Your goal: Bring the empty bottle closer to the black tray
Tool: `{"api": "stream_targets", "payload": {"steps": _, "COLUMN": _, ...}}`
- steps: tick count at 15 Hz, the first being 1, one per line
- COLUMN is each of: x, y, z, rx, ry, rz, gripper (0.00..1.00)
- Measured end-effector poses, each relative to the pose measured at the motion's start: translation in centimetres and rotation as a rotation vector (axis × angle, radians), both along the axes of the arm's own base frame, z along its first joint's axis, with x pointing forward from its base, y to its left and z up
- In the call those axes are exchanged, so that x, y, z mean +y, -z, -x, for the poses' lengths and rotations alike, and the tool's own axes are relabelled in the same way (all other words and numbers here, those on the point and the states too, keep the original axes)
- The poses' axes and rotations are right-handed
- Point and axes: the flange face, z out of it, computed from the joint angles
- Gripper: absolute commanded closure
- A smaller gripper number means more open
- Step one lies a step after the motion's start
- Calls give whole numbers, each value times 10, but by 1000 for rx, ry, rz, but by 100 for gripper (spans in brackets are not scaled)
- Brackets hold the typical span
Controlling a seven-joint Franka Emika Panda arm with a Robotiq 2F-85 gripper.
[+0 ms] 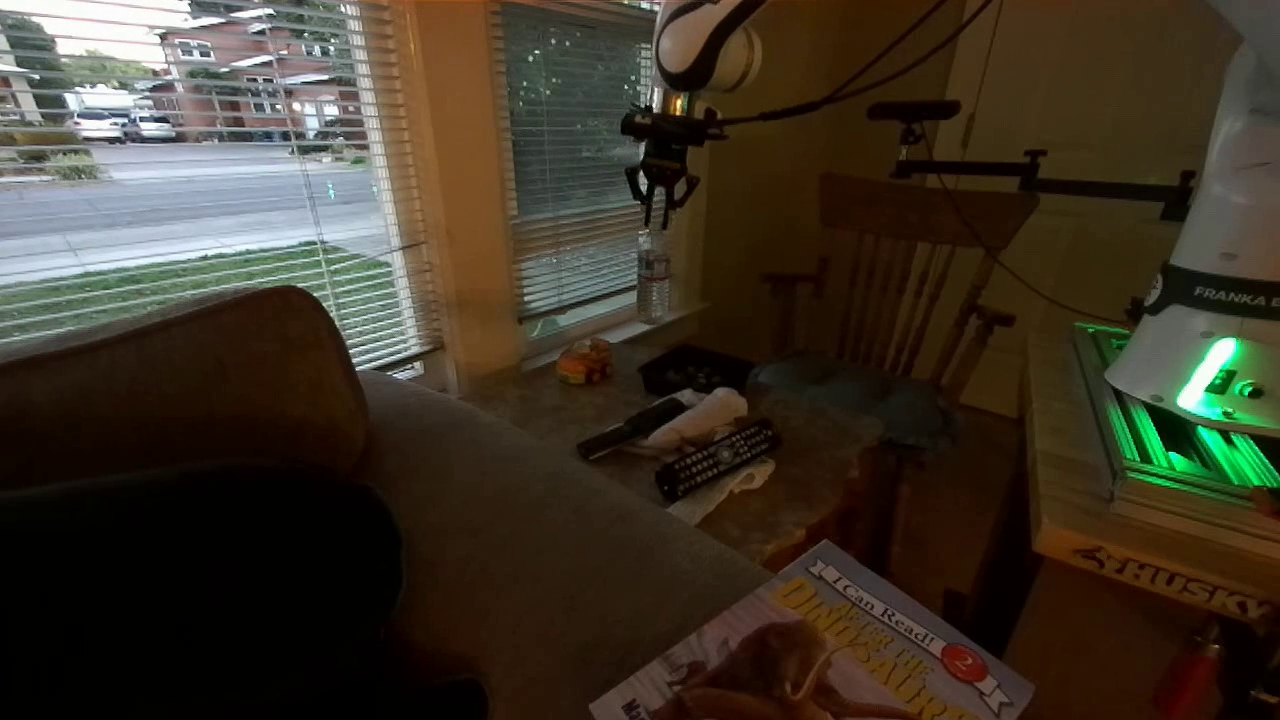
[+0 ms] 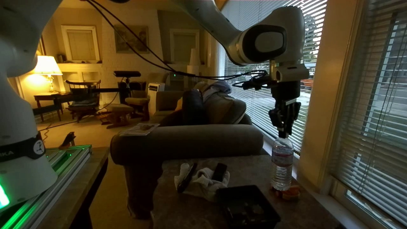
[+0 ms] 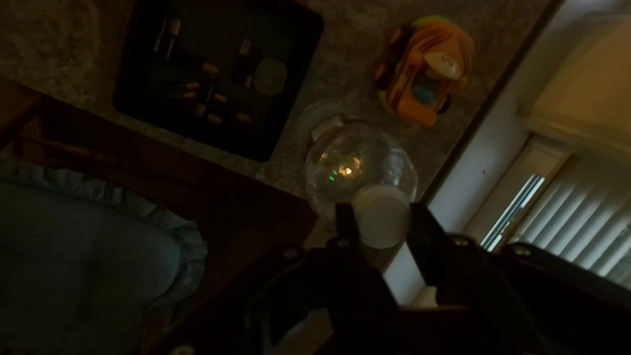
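Wrist view: black fingers point(image 3: 346, 222) pinch the slim clear plastic bottle point(image 3: 362, 158) by its white cap point(image 3: 382, 217), seemingly aloft near the low black rectangular tray point(image 3: 207, 24), grasp apparently done, lowering beside it remaining.

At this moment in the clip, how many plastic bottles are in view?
1: the clear bottle, upright in the tool, held by its cap above the table, apart from the black tray. All three views show this same bottle; dim areas could hide others.
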Motion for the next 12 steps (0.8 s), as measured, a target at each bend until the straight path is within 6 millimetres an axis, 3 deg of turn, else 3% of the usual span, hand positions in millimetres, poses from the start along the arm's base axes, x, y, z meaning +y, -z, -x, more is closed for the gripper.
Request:
{"api": "stream_targets", "payload": {"steps": 6, "x": -45, "y": 24, "z": 4, "rx": -70, "ry": 165, "rz": 20, "gripper": 92}}
{"api": "stream_targets", "payload": {"steps": 12, "x": -62, "y": 57, "z": 3, "rx": -135, "ry": 311, "rz": -43, "gripper": 92}}
